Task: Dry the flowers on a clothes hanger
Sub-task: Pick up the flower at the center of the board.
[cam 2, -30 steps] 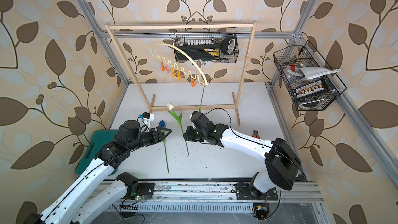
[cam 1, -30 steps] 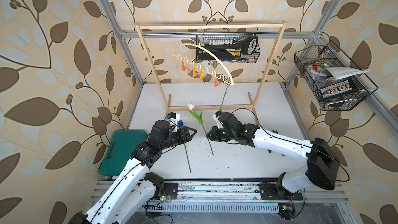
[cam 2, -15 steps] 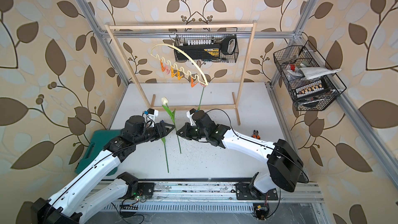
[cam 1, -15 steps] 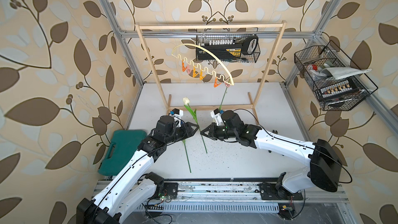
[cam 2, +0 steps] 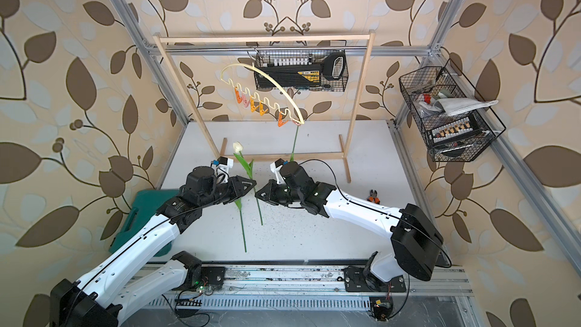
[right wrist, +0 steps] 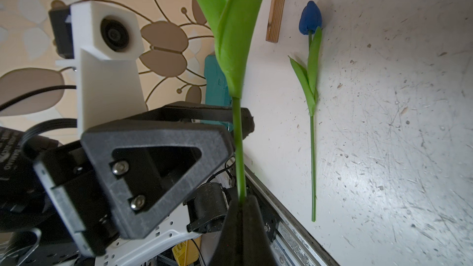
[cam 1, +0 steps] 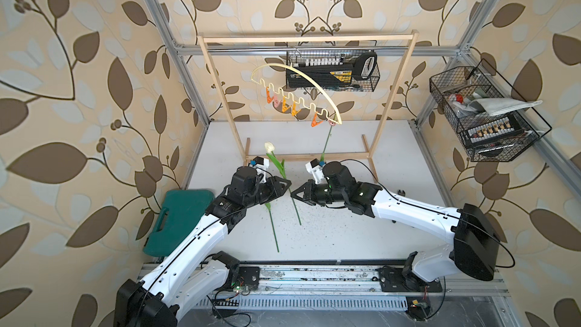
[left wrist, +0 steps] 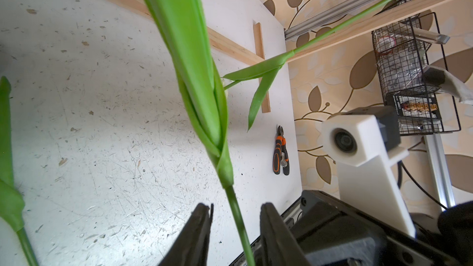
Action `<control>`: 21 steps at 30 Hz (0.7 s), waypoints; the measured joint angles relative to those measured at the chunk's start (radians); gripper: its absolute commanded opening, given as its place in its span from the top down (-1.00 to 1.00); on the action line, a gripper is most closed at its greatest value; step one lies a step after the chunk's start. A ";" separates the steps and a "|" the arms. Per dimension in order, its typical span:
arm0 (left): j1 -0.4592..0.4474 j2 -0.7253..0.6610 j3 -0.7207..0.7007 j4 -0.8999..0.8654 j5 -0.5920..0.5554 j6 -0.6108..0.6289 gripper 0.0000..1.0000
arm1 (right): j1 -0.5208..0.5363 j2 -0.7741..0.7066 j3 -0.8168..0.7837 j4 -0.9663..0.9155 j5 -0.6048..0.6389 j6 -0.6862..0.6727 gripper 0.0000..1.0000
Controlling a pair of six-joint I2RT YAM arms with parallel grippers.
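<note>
Cream tulip (cam 1: 269, 147): stem pinched upright in our right fingers (right wrist: 256, 231), our left fingers (left wrist: 198, 236) spread astride it, seemingly for handover.

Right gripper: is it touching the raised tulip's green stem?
Touching. The right wrist view shows the tulip stem pinched between the closed fingers of the right gripper.

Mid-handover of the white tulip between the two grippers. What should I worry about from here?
1. The left gripper straddles the stem of the white tulip with gaps on both sides; only the right gripper clamps it. Releasing the right early would likely drop it.
2. The gripper tips sit very close and may bump.
3. The clipped tulip on the clothes hanger hangs nearby; lifting the held one could knock it loose.
</note>
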 measured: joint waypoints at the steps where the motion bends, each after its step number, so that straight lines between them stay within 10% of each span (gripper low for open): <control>1: 0.000 0.001 0.000 0.004 0.000 -0.001 0.32 | 0.002 0.000 0.000 0.001 0.000 0.000 1.00; 21: -0.013 0.016 0.000 0.023 -0.023 -0.037 0.85 | 0.021 0.013 0.004 0.023 0.001 0.011 1.00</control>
